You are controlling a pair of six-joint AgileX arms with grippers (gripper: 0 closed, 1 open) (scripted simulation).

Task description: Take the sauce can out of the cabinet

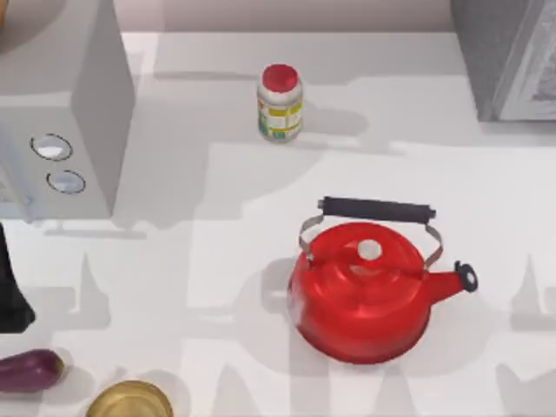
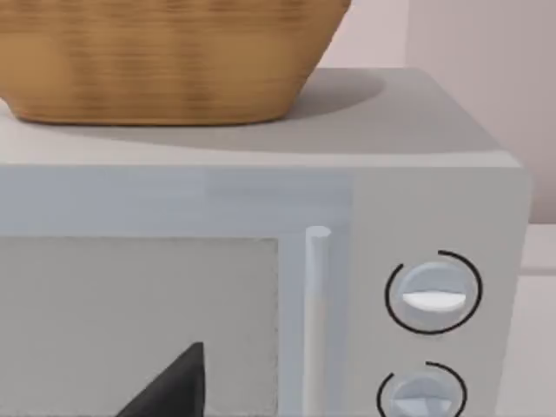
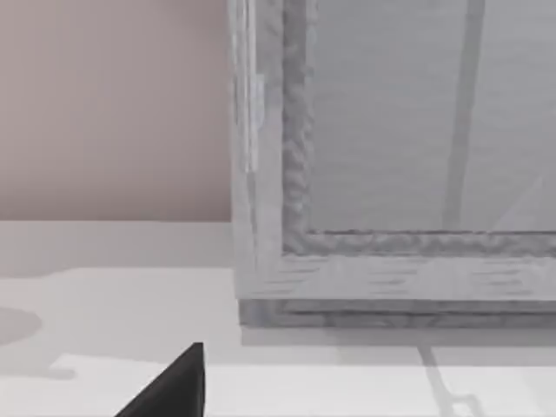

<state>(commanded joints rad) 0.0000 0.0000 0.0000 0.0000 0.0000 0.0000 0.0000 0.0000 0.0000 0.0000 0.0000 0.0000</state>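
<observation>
The cabinet point(image 1: 508, 61) stands at the table's far right corner, a dark grey box with a paler front, cut off by the picture's edge. In the right wrist view its framed, line-panelled front point(image 3: 391, 139) is close ahead and looks closed. The sauce can is hidden. A dark part of my right gripper point(image 3: 169, 387) sits low in the right wrist view, short of the cabinet's left corner. A dark part of my left gripper point(image 2: 169, 387) faces the microwave door, and my left arm point(image 1: 10, 287) shows at the table's left edge.
A light grey microwave point(image 1: 61, 113) with two knobs fills the far left, with a wicker basket point(image 2: 165, 61) on top. A white jar with a red cap point(image 1: 280, 102) stands far centre. A red kettle point(image 1: 365, 291), an aubergine point(image 1: 30, 369) and a brass-coloured round thing point(image 1: 130, 401) lie nearer.
</observation>
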